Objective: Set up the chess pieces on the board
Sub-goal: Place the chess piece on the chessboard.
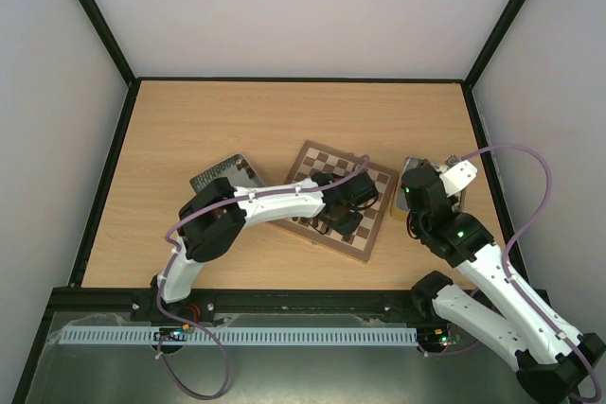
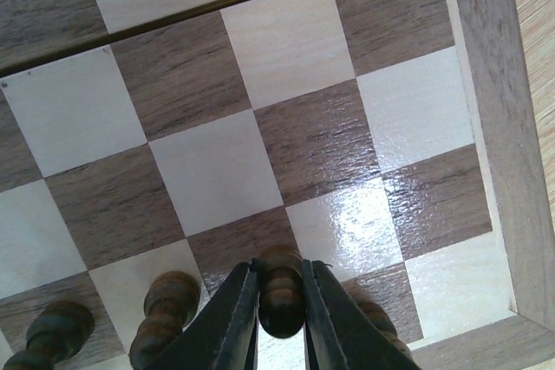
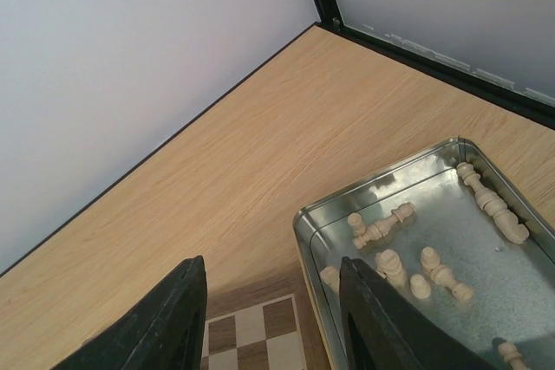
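Note:
My left gripper (image 2: 280, 301) is low over the board (image 2: 286, 41), near its right rim, with its jaws shut on the top of a dark brown chess piece (image 2: 280, 283) that stands upright. Two more dark pieces (image 2: 165, 309) stand just left of it, and another shows partly behind the right finger (image 2: 381, 322). From above, the left arm reaches across the board (image 1: 317, 160) with its gripper (image 1: 339, 219) at the near side. My right gripper (image 3: 270, 266) hangs open and empty above the table, between the board's corner (image 3: 251, 335) and a metal tray.
The silver metal tray (image 3: 299, 223) right of the board holds several cream chess pieces (image 3: 381, 230) lying loose. A grey tray (image 1: 222, 175) sits left of the board, partly under the left arm. Black frame posts and pale walls bound the table.

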Tool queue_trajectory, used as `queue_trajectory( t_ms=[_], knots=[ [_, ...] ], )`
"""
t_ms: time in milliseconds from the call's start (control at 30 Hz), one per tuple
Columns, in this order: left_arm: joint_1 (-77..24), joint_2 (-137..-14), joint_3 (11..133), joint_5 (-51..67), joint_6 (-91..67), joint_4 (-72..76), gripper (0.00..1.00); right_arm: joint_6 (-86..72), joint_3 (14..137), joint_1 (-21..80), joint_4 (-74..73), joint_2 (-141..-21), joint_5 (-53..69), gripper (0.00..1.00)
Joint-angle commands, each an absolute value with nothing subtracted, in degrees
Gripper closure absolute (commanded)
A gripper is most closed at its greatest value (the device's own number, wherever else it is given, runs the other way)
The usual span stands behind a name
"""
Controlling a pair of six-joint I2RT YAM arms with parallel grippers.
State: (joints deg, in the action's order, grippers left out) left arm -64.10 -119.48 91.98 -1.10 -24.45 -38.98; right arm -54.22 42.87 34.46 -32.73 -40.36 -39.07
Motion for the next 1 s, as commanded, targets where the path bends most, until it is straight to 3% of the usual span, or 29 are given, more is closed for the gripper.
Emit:
queue_trajectory(
  t_ms=[0,233,433,967],
  knots=[
    [-63.8,-121.3,93.6,-1.6,-24.7,-40.7,0.82,-54.4,42.4,34.2,-32.3,-40.4,-40.4,0.59],
    [-63.7,-119.9,93.6,-1.3,-24.7,-40.5,0.75,-54.3,42.5,34.2,-32.2,-40.4,-40.2,0.59],
    [-63.5,-119.0,93.3,-2.3,-24.7,-40.4,0.82,-54.4,42.3,34.2,-32.1,-40.4,-39.8,0.59],
    [-62.8,-118.7,92.1,-2.5,-25.0,-39.7,0.80,-54.6,42.0,34.2,-31.9,-40.3,-39.2,0.59]
  ],
)
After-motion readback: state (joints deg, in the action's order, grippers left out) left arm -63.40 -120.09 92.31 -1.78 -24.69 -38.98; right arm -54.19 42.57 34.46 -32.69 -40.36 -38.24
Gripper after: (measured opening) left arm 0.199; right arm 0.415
